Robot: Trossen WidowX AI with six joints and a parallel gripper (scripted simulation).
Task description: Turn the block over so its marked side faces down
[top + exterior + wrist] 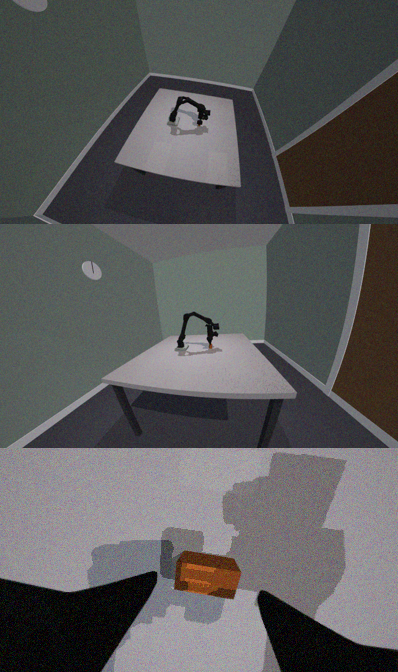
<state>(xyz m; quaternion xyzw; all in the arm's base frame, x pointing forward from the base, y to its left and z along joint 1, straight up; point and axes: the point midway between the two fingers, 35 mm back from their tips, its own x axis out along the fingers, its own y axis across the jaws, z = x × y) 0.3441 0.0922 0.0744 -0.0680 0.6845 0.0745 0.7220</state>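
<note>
Arm base (182,346): left of block, on white table (194,374).
Block (206,574): orange, resting on table, far centre, between the two fingertips, touching neither.
Gripper (207,585): directly over block, jaws spread wide, holding nothing.
Door (381,335): brown, far right.

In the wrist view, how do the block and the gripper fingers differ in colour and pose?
The block is orange with paler markings on its near face; the fingers are plain black. The block lies on the table; the fingers stand wide apart on either side of it, touching nothing. The gripper is open.
</note>
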